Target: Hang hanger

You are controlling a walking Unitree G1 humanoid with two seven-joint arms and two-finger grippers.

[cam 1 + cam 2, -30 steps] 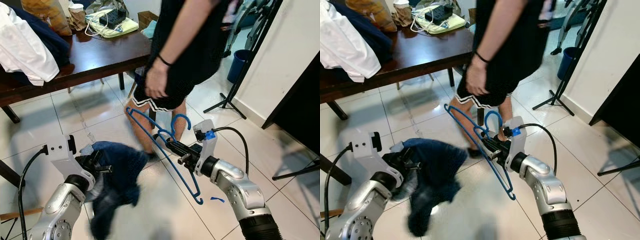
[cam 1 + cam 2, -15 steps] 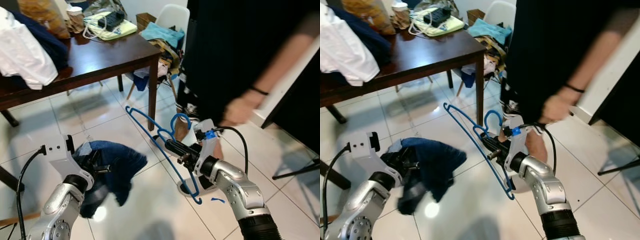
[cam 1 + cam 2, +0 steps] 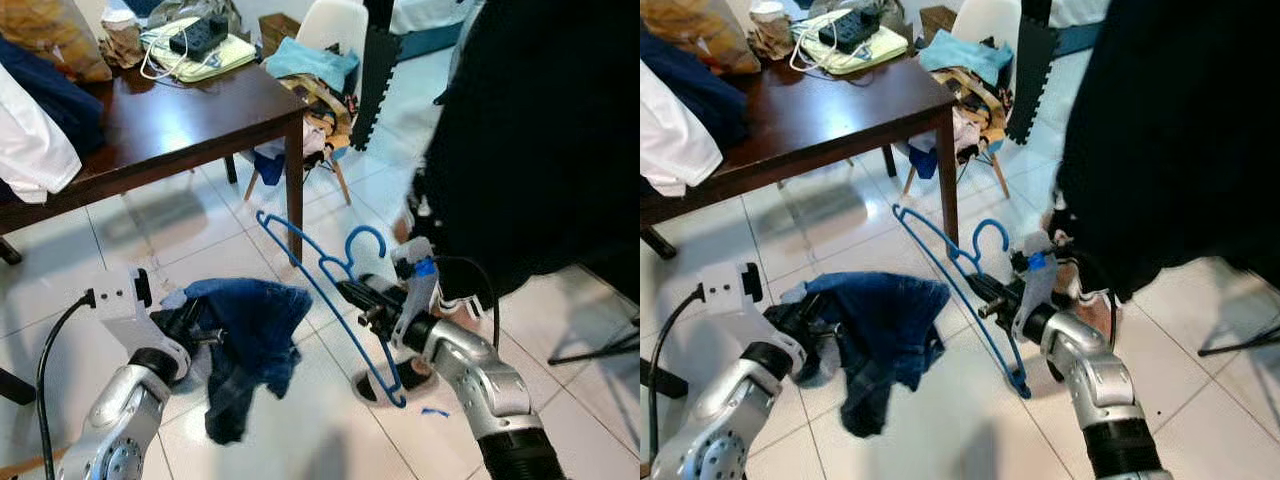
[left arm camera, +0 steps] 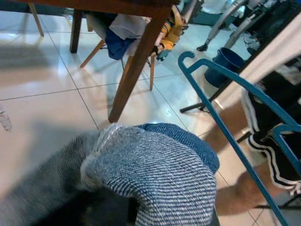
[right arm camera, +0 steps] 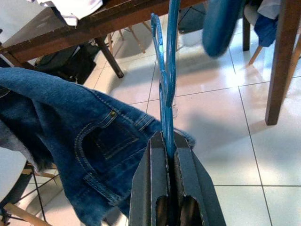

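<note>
Movement first: the person in black clothing [image 3: 540,150], who was crossing near the dark wooden desk [image 3: 170,110], is now standing just beside my right gripper [image 3: 362,300]. Its jaws are staying clamped on the blue plastic hanger [image 3: 320,275]; the left gripper [image 3: 195,325] is still gripping the blue denim jeans [image 3: 250,335]. I'm judging a handover may be near.
</note>
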